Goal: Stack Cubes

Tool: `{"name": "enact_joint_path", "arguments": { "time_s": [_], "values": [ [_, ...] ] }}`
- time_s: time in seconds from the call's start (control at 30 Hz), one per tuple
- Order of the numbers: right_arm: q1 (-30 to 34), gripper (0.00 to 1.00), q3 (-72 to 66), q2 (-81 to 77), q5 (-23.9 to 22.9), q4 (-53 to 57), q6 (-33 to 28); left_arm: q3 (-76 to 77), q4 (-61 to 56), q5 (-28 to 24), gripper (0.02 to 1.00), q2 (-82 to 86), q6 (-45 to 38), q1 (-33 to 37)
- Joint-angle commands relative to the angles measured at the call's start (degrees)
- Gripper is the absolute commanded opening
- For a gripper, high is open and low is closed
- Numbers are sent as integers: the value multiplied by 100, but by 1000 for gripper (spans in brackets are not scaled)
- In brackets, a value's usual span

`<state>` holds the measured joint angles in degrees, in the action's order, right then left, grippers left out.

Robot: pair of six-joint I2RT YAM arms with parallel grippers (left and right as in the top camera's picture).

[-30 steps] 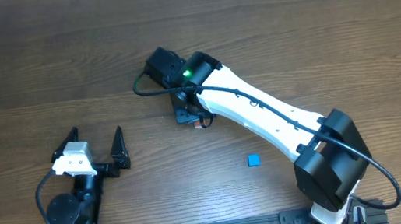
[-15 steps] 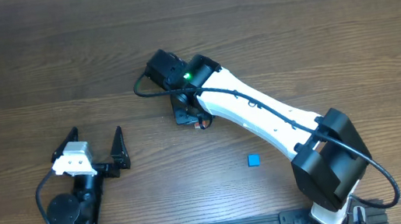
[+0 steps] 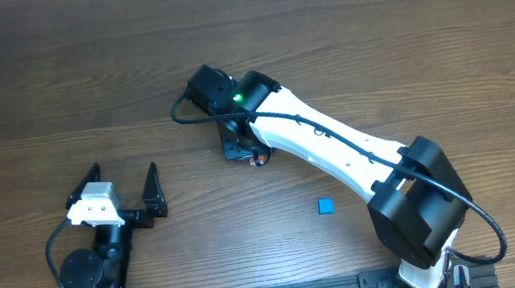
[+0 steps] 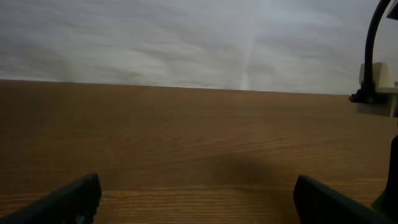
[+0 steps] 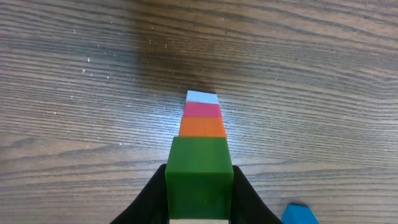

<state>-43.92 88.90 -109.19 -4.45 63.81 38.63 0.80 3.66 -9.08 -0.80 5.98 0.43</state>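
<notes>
A green cube (image 5: 199,168) tops a tower of an orange cube (image 5: 203,127), a pink cube (image 5: 203,109) and a pale blue cube (image 5: 203,97) at the bottom. My right gripper (image 5: 200,198) is shut on the green cube, one finger on each side of it. In the top view the right gripper (image 3: 241,146) hangs over the table's middle and hides most of the tower (image 3: 256,159). A loose blue cube (image 3: 325,205) lies nearer the right arm's base, and the same blue cube (image 5: 301,213) shows beside the tower. My left gripper (image 3: 122,181) rests open near its base, holding nothing.
Bare wooden table (image 3: 406,52) lies all around the tower. The right arm's white link (image 3: 329,149) slants across the middle. A pale wall (image 4: 186,37) stands beyond the table's far edge.
The right arm's elbow has shifted slightly left, and its gripper has barely moved over the tower. The left arm has kept still.
</notes>
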Motion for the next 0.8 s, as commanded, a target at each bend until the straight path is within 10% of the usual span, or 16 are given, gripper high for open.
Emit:
{"name": "enact_joint_path", "arguments": {
  "time_s": [0.03,0.37,0.8],
  "values": [
    [0,40,-66,-136,28,-20,55,-42,-15,-48,1000,42,-85,-22],
    [0,56,-66,-258,33,-44,55,-42,-15,-48,998,42,-85,-22],
    [2,551,-66,-258,33,-15,52,-42,-13,-48,1000,42,-85,-22]
  ]
}}
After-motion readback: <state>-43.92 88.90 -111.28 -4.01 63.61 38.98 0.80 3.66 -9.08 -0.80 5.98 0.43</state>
